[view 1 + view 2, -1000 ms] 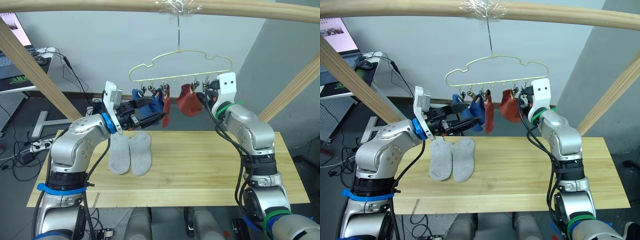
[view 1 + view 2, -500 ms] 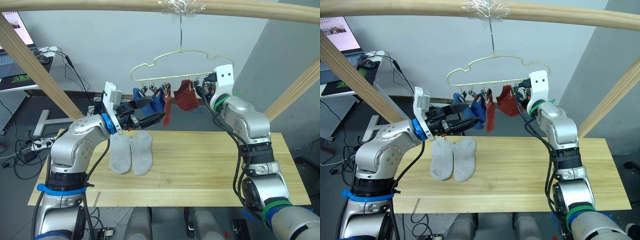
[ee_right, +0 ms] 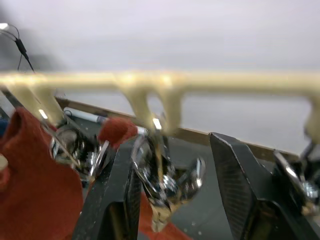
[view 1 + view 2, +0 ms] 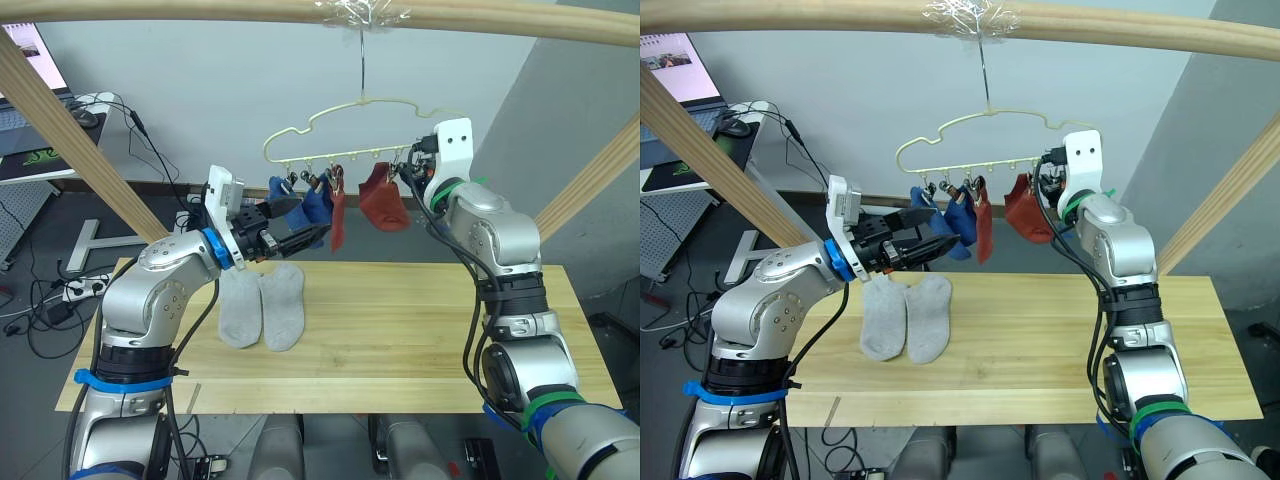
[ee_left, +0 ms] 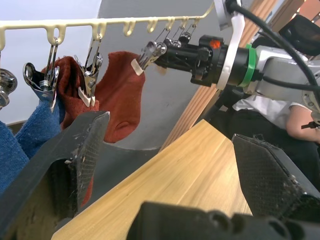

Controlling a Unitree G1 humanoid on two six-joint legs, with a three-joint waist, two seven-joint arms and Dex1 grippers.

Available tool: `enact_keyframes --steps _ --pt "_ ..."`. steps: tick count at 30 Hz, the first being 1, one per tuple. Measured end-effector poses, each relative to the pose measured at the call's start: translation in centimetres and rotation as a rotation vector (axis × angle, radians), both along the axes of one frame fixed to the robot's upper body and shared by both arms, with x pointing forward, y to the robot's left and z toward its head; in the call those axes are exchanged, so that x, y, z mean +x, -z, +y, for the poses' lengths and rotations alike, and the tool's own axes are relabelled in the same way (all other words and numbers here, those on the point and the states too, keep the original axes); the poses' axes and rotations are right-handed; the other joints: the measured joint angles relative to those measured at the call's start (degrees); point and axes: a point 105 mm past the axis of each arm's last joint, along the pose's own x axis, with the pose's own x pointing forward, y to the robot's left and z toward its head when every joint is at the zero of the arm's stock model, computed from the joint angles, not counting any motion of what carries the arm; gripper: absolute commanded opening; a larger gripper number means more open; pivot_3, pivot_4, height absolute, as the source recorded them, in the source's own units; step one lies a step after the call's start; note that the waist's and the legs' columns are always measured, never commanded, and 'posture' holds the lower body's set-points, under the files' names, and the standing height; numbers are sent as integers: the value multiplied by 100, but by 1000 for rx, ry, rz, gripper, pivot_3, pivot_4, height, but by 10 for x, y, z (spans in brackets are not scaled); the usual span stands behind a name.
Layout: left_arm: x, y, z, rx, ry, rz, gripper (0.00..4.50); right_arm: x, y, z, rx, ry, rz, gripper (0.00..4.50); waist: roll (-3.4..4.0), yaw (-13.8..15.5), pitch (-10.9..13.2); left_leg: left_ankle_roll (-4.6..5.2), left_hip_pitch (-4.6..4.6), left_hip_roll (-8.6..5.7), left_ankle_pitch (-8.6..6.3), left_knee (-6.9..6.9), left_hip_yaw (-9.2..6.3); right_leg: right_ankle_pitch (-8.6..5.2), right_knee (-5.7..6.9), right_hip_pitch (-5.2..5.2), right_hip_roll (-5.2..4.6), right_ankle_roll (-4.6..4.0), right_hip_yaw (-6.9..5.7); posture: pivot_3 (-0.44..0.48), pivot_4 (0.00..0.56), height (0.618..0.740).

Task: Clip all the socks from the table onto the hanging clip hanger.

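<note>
The pale yellow clip hanger hangs by its hook from a wooden pole. Two blue socks and two rust red socks hang from its clips. Two light grey socks lie side by side on the table. My right gripper is up at the hanger's right end, just right of a red sock, and is part open around a metal clip. My left gripper is open beside the blue socks, its fingers wide apart with nothing between them.
The thick wooden pole runs across the top, with slanted wooden struts at both sides. A desk with cables stands at the back left. A person in a white shirt shows behind the table's right side.
My right gripper has shifted a little beside the red sock, at the clips at the hanger's right end, and the hanger has swung slightly. The left arm has stayed put.
</note>
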Motion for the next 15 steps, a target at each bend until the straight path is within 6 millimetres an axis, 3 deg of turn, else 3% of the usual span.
enact_keyframes --steps 2,5,15 --pt "0 0 0 -1 -5 -2 4500 0 0 0 4 8 4 2138 0 1 0 0 -1 -1 0 0 0 0 0 0 0 0 0 144 234 740" --pt "1 -1 0 -3 -10 -6 4500 0 3 1 15 15 20 1534 0 2 0 0 -2 0 0 0 0 0 0 0 0 0 0 144 234 740" --pt "1 -1 -1 -9 -9 -11 4500 0 9 1 11 30 60 1534 1 0 1 0 -2 0 0 0 0 0 -1 -1 0 0 0 133 241 740"
